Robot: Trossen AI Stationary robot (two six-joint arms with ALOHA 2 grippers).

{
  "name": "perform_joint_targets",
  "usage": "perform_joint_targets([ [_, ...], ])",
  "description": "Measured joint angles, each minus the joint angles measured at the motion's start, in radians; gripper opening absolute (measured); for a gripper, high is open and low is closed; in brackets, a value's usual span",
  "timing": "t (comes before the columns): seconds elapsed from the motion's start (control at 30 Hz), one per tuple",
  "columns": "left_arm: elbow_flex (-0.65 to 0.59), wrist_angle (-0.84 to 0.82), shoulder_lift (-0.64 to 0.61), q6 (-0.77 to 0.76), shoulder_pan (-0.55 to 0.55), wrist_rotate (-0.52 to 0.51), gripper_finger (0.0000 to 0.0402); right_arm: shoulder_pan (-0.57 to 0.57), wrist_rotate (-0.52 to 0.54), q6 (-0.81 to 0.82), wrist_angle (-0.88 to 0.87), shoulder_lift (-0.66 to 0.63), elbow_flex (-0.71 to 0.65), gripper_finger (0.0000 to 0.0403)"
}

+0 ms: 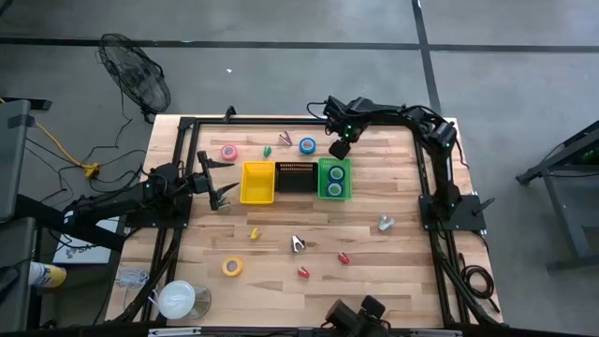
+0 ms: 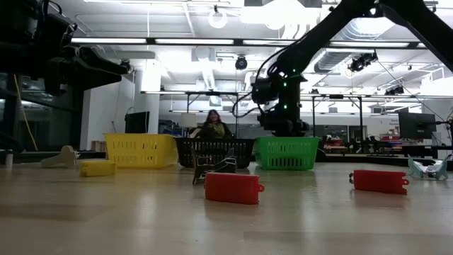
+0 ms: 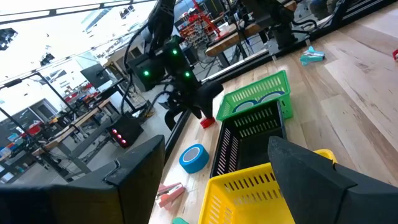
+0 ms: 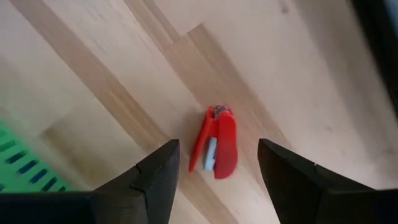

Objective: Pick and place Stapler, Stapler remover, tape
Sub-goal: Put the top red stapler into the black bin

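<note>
Wooden surface inside a dark frame, scattered with small items. At mid-surface, three bins touching in a row: yellow bin, black bin, green bin — two rolls of blue tape lying inside the green one. Right gripper poised just beyond the green bin's far edge, fingers spread and empty, straddling from above a red stapler flat on the bare wood. Left gripper near the yellow bin's outer side, fingers spread as well, pinching nothing.

Behind the bins: pink tape, a loose blue roll, a pink stapler and a small green piece. Toward the near side: yellow tape, two more red staplers and, a yellow stapler, a dark stapler remover and a pale one. Clear tub with a white lid at the near left corner. In the room behind — a person.
</note>
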Motion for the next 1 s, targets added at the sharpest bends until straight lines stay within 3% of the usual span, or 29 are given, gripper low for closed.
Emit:
perform_joint_targets([
  [0.5,0.000,0.000,0.000,0.000,0.000,0.004,0.0282,0.002,0.026,0.002,-0.004,0.034,0.002,0.0200],
  [1.0,0.000,0.000,0.000,0.000,0.000,0.006,0.0282,0.002,0.043,-0.068,-0.001,0.036,0.007,0.0053],
])
